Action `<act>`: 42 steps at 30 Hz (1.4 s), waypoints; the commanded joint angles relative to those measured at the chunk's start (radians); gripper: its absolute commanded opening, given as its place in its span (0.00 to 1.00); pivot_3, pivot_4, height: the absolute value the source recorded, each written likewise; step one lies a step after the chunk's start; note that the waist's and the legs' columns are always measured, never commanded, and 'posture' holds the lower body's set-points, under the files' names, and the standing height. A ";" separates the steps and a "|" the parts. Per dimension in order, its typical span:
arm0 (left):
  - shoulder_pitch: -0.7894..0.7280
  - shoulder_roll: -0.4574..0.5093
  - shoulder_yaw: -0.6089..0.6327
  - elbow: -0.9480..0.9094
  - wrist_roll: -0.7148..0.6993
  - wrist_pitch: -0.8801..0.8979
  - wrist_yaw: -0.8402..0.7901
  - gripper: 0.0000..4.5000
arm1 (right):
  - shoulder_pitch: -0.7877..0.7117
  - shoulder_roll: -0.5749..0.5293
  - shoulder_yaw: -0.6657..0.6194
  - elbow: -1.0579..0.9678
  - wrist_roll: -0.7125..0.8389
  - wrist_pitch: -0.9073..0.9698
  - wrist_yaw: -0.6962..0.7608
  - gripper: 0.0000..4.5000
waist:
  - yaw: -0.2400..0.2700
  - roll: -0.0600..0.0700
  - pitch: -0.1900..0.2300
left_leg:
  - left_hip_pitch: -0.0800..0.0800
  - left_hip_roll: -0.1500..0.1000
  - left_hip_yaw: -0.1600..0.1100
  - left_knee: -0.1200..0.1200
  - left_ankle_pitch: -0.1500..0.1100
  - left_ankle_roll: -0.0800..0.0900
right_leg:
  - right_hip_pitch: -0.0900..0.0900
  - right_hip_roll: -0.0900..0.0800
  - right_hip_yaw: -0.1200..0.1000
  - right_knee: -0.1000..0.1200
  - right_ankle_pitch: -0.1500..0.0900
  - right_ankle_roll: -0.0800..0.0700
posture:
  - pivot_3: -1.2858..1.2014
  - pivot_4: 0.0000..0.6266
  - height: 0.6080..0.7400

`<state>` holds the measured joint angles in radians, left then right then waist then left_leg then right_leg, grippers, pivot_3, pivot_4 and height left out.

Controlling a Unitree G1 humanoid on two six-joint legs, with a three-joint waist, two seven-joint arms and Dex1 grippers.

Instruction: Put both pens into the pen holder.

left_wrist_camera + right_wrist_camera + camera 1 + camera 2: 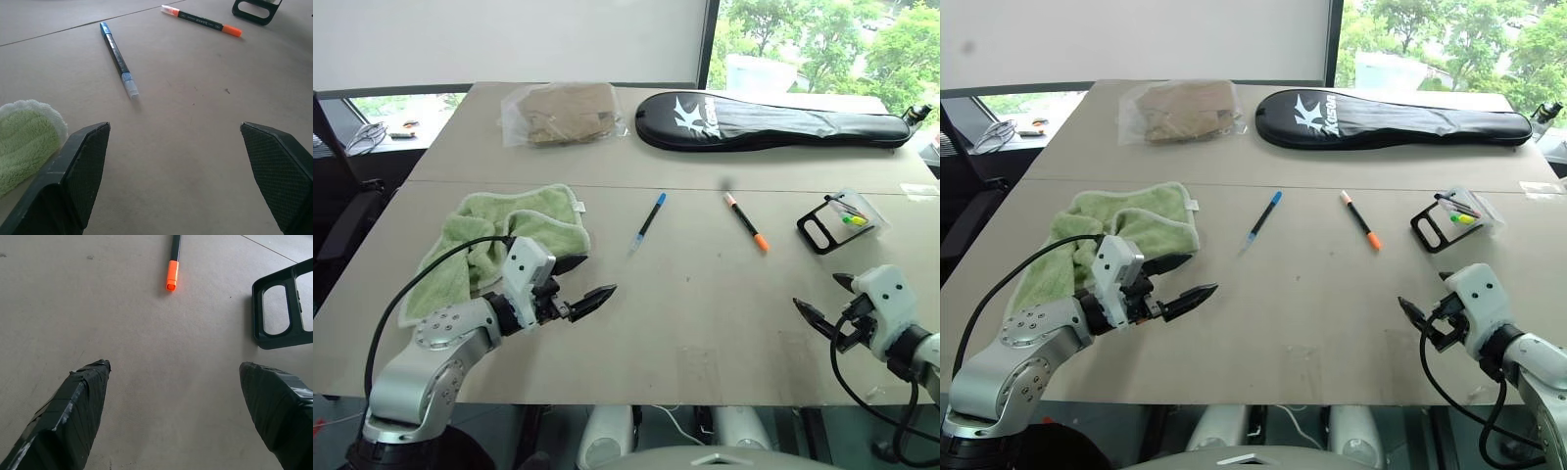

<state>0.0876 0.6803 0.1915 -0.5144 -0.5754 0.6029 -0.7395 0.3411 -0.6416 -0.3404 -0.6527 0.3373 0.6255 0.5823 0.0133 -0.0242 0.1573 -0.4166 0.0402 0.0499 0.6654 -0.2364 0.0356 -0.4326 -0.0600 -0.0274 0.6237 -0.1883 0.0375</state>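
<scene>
Both pens lie loose mid-table: blue pen [648, 221] at eleven o'clock, orange pen [746, 221] at one, pen holder [837, 224] at two. Left gripper [584, 282] and right gripper [827, 299] hover with fingers spread, empty. A shallow pinch could roll a pen away.

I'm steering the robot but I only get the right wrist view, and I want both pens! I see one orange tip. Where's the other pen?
Observer: The blue-capped pen lies on the table, left of the orange-capped pen.
Operator: What's near it?
Observer: A green towel lies further left, beside the open left gripper.
Operator: Is anything in the holder?
Observer: The pen holder has yellow-green bits inside; neither pen is in it yet.
</scene>
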 commanded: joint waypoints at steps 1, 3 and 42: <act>-0.023 -0.006 0.004 -0.029 -0.003 -0.022 0.008 0.98 | -0.065 -0.016 0.004 0.006 0.006 0.040 -0.018 1.00 | 0.000 0.000 0.000 | 0.000 0.000 0.000 0.000 0.000 0.000 | 0.000 0.000 0.000 0.000 0.000 0.000 | 0.52 0.24 1.00; -0.047 -0.024 -0.027 -0.054 0.012 -0.043 0.022 0.98 | -0.226 -0.042 0.072 0.036 0.011 0.158 -0.054 1.00 | -0.009 0.000 0.002 | 0.000 0.000 0.000 0.001 0.000 0.000 | 0.000 0.000 0.000 0.000 0.000 0.000 | 0.52 0.24 1.00; -0.102 -0.092 -0.117 -0.116 0.052 -0.163 0.044 1.00 | -1.726 0.217 0.514 1.729 -0.310 0.064 0.239 0.01 | -0.024 0.003 0.004 | -0.001 -0.003 0.007 -0.005 0.003 0.004 | -0.004 0.001 0.000 0.002 0.004 -0.005 | 0.52 0.24 1.00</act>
<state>0.0002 0.5960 0.0681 -0.5991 -0.5245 0.4665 -0.7095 -1.3544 -0.3822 0.2380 1.1920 -0.0135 0.6969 0.8069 -0.0111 -0.0215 0.1611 -0.4185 0.0370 0.0570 0.6606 -0.2335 0.0398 -0.4378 -0.0591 -0.0263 0.6257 -0.1844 0.0326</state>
